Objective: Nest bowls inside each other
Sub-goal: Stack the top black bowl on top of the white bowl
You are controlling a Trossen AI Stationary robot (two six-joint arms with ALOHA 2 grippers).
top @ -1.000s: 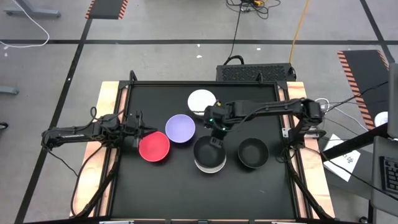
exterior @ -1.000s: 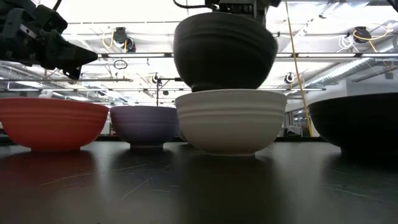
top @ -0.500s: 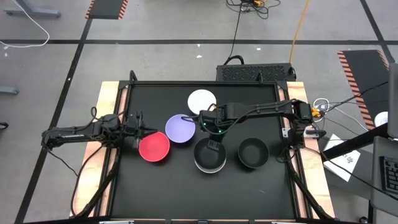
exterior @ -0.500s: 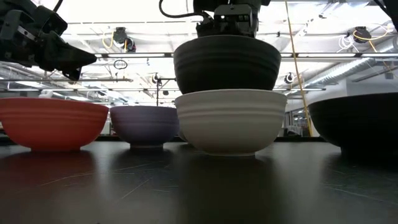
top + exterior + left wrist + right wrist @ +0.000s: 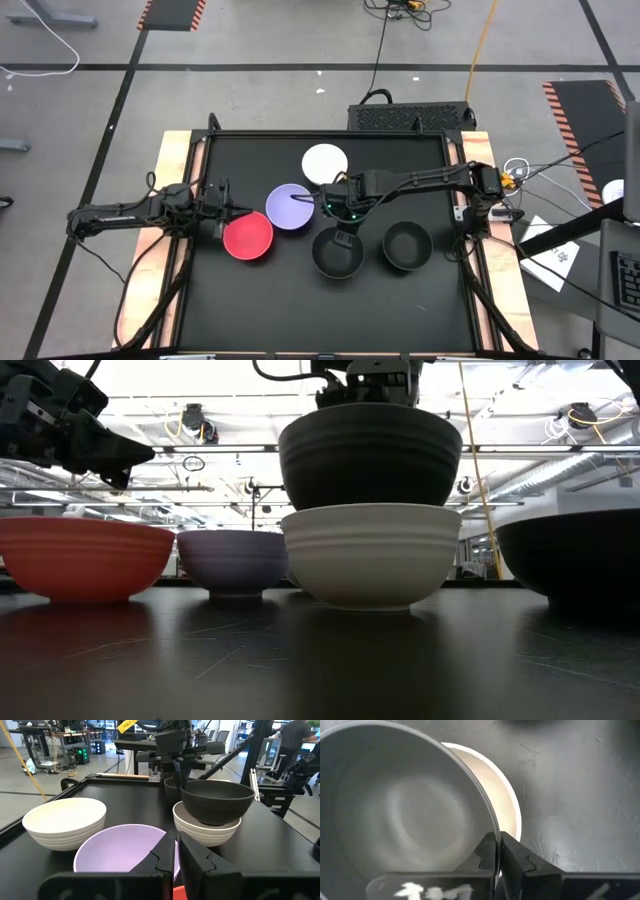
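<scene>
Black bowl (image 5: 370,455) now lower inside white bowl (image 5: 370,555), rim pinched by right gripper (image 5: 497,851); six bowls total.

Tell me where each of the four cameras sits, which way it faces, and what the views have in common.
High view: overhead, straight down; both arms, table.
Low view: tabletop height, level; black bowl in white bowl, left gripper above the red bowl.
Left wrist view: past its own fingers, over the lavender bowl.
Right wrist view: down into the black bowl, right gripper on its rim.
All four share that black bowl.
</scene>
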